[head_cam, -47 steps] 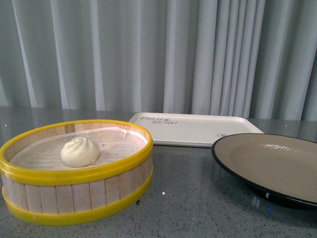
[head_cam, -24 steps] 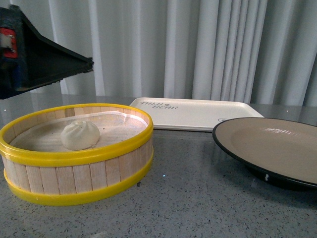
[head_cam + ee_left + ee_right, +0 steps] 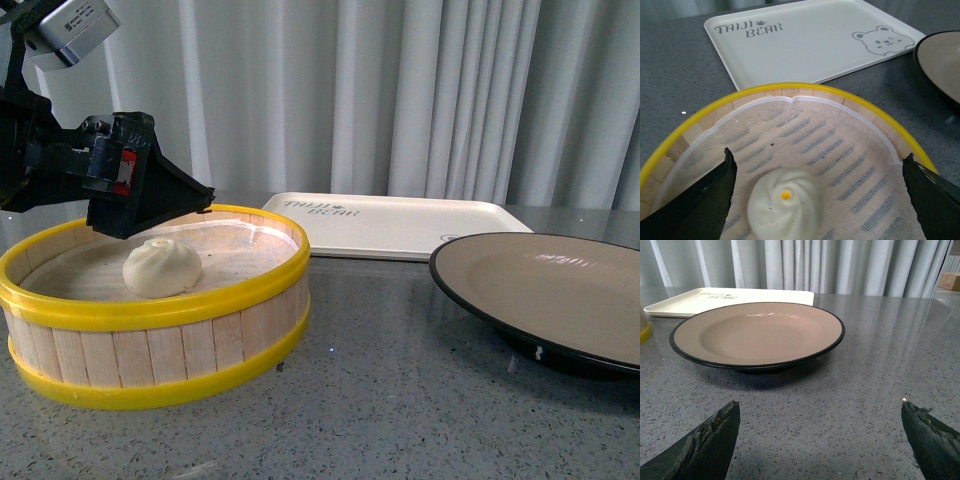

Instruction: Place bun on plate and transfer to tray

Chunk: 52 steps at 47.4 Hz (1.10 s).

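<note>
You've got one bun (image 3: 162, 267) on show; one basket (image 3: 160, 355), with one cloth liner (image 3: 850, 170) in it; one plate (image 3: 545, 300); one tray (image 3: 390, 228), and on it you can count one bear drawing (image 3: 882, 41) and two words of lettering (image 3: 749, 30); two grippers, the left gripper (image 3: 817, 155) and the right gripper (image 3: 819, 402), each showing you two dark fingers (image 3: 705, 445); one table (image 3: 400, 400).

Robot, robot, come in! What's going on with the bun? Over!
Left gripper open, over bun. Bun in steamer basket, not yet on plate. Right gripper open, facing plate. Only basket rim in way.
</note>
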### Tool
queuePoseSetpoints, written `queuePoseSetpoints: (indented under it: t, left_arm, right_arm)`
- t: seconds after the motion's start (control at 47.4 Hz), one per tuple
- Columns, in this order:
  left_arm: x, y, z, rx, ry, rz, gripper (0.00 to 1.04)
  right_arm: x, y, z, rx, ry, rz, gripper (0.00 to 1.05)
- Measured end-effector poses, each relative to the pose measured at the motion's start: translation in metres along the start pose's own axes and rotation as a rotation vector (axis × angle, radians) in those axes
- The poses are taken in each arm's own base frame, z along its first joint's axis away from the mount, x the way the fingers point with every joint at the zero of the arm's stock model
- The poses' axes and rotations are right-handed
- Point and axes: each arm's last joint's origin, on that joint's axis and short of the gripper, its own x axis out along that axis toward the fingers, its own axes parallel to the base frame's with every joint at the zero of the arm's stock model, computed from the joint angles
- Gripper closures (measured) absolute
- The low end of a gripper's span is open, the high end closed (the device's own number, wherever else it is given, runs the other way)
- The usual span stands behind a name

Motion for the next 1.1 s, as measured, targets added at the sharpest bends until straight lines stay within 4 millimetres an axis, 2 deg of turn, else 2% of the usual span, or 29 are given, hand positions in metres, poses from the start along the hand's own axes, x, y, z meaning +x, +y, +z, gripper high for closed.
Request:
queuePoseSetpoints:
  t: [0.19,0.338,0.528,1.097]
  left_arm:
    - [0.009,-0.001,-0.003,0.095,0.09,0.045,0.07]
    - [0.019,-0.002,-0.008,0.099,0.145,0.048,0.07]
    - [0.025,0.001,-0.003,0.1,0.139,0.06,0.07]
    - [0.026,0.02,-0.012,0.063,0.155,0.094,0.07]
  right_arm:
    - [0.0,0.0,0.0,0.0,0.0,0.0,0.08]
    - [0.0,0.0,0.0,0.0,0.0,0.0,0.08]
    - [0.0,0.0,0.0,0.0,0.0,0.0,0.08]
    - [0.0,0.0,0.0,0.0,0.0,0.0,0.08]
